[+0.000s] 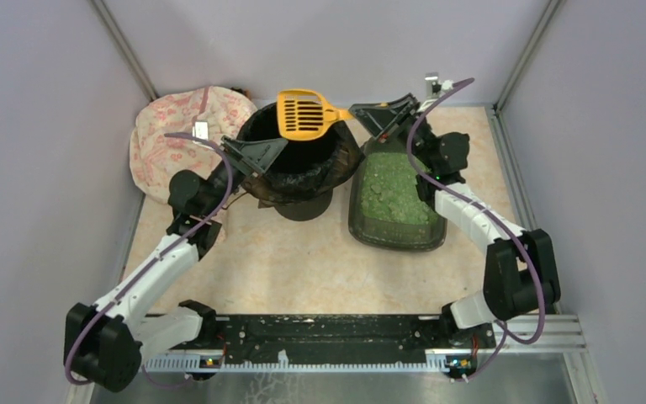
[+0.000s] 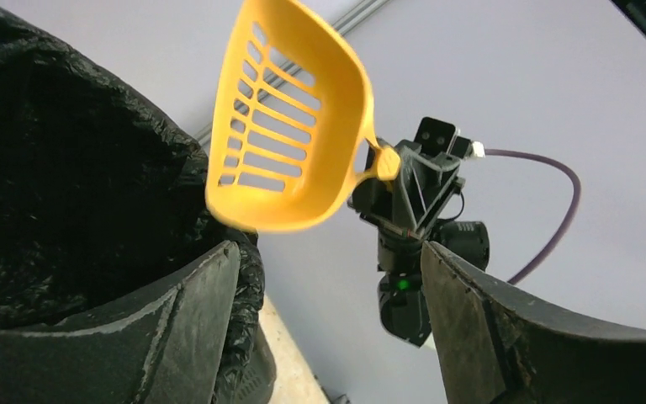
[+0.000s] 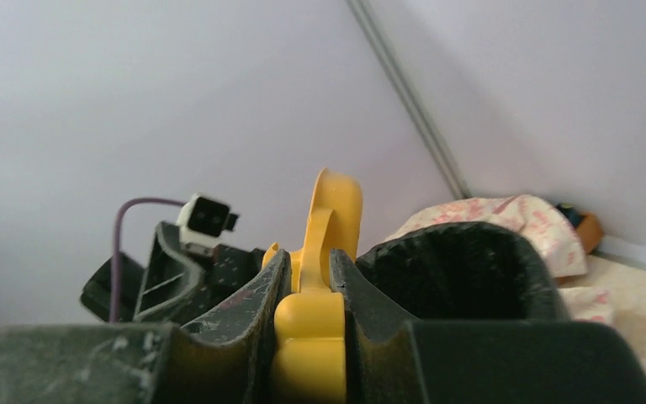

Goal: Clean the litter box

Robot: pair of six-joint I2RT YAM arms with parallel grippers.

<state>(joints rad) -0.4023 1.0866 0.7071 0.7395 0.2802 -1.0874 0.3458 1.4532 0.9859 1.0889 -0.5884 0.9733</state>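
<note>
Litter box [image 1: 397,244]: lies flat on the table [image 1: 303,269], right of centre, with its left rim just beside the round bin [image 1: 303,206]; cannot tell whether the two touch. Holds green granules [image 1: 391,189] over most of its floor. Shows in the top view, with a bit of it at the bottom of the left wrist view.

Right gripper [image 1: 355,114]: hangs raised beyond the litter box's far left corner, clear of the tray. Pinches the handle of the yellow scoop [image 1: 303,114]; in the right wrist view, fingers [image 3: 261,290] press tight on the handle from both sides. Holds the slotted blade out to the left, over the bin's far rim. Tray sits below and to the near side of these fingertips, with the right forearm crossing above its right rim.

Left gripper [image 1: 262,154]: sits at the bin's left rim, with the bin between it and the litter box, well apart from the tray. Fingers [image 2: 202,324] stand spread wide, with nothing between them. Through the gap, in the left wrist view: the scoop blade and the right gripper, with the bin's black bag [image 2: 67,194] at left.

Pink-patterned cloth [image 1: 177,135]: lies bunched in the far left corner.
</note>
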